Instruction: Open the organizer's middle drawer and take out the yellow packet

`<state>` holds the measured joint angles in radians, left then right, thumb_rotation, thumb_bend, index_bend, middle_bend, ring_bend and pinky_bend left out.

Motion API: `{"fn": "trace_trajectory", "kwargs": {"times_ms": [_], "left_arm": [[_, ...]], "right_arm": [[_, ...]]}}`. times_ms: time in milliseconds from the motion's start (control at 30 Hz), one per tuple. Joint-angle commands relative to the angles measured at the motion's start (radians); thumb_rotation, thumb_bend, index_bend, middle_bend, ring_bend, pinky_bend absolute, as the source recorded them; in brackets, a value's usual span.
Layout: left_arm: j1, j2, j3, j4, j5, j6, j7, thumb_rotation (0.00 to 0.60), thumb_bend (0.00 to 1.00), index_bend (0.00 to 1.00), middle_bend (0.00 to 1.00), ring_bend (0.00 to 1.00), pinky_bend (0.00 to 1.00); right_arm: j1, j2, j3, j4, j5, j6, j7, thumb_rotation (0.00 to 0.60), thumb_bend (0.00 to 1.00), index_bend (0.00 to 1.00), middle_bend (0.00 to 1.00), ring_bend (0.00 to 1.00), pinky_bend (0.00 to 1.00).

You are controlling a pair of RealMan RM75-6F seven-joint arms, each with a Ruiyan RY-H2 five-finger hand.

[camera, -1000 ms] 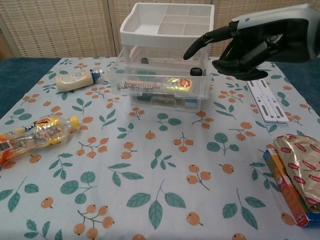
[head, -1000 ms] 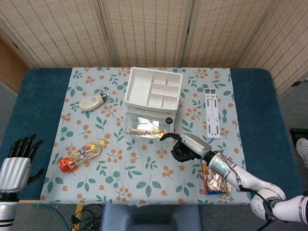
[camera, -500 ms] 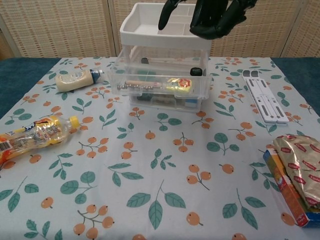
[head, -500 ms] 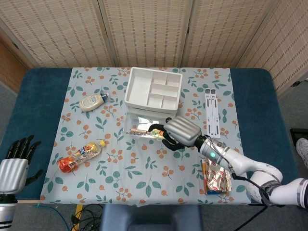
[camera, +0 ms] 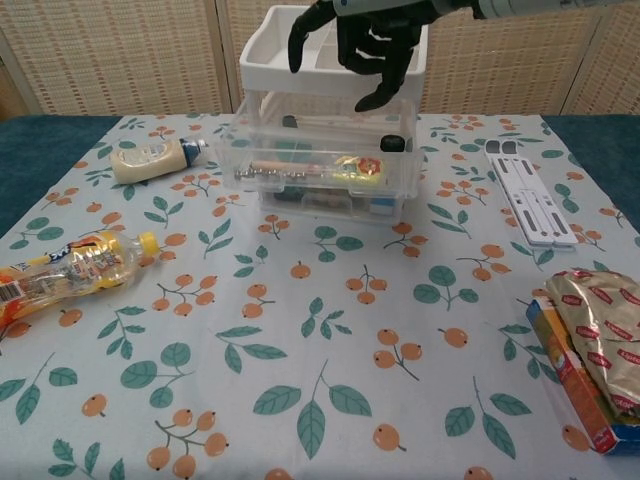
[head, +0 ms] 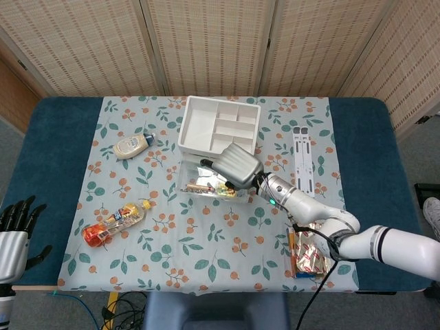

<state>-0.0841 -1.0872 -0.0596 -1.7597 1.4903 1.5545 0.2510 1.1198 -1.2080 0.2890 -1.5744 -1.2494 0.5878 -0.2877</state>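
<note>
The clear organizer (head: 218,137) (camera: 330,120) with a white divided tray on top stands at the back middle of the cloth. Its middle drawer (camera: 322,176) is pulled out toward me. The yellow packet (camera: 358,168) (head: 221,188) lies in the drawer's right half, beside a long thin tool. My right hand (head: 237,165) (camera: 362,38) hovers above the drawer, palm down, fingers apart and hanging toward it, holding nothing. My left hand (head: 15,228) shows only in the head view, at the lower left edge off the table, fingers spread and empty.
A mayonnaise bottle (head: 133,145) (camera: 150,157) lies to the organizer's left. An orange drink bottle (head: 115,223) (camera: 70,268) lies front left. A white folded stand (head: 302,159) (camera: 530,200) is to the right. Snack packets on a box (head: 309,258) (camera: 595,340) sit front right.
My right hand came from the front right of the drawer and moved left, and now hangs over the open drawer. My left hand stayed at the frame edge.
</note>
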Motion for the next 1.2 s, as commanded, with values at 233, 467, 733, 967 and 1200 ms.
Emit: {"fn": "trace_trajectory", "kwargs": {"times_ms": [233,467,733,967,1200], "left_arm": [[-0.001,-0.007,-0.003,0.007,-0.003,-0.004,-0.007,0.600,0.17,0.16,0.07,0.08,0.09],[0.004,-0.011,-0.005,0.019,-0.012,-0.004,-0.015,0.600,0.17,0.16,0.07,0.08,0.09],[0.006,-0.012,-0.007,0.022,-0.016,-0.005,-0.015,0.600,0.17,0.16,0.07,0.08,0.09],[0.004,-0.014,-0.010,0.022,-0.019,-0.008,-0.012,0.600,0.17,0.16,0.07,0.08,0.09],[0.002,-0.016,-0.013,0.023,-0.025,-0.014,-0.011,0.600,0.17,0.16,0.07,0.08,0.09]], "right_arm": [[0.078,-0.054,-0.036,0.051,0.106,0.009,-0.140,0.600,0.11,0.22,0.93,0.93,1.00],[0.105,-0.055,-0.079,0.054,0.136,-0.005,-0.194,0.600,0.06,0.22,0.94,0.94,1.00],[0.139,-0.067,-0.124,0.073,0.158,-0.027,-0.236,0.600,0.00,0.22,0.94,0.94,1.00],[0.159,-0.076,-0.138,0.083,0.172,-0.035,-0.231,0.600,0.00,0.22,0.94,0.94,1.00],[0.186,-0.068,-0.149,0.083,0.182,-0.058,-0.225,0.600,0.00,0.22,0.94,0.94,1.00]]}}
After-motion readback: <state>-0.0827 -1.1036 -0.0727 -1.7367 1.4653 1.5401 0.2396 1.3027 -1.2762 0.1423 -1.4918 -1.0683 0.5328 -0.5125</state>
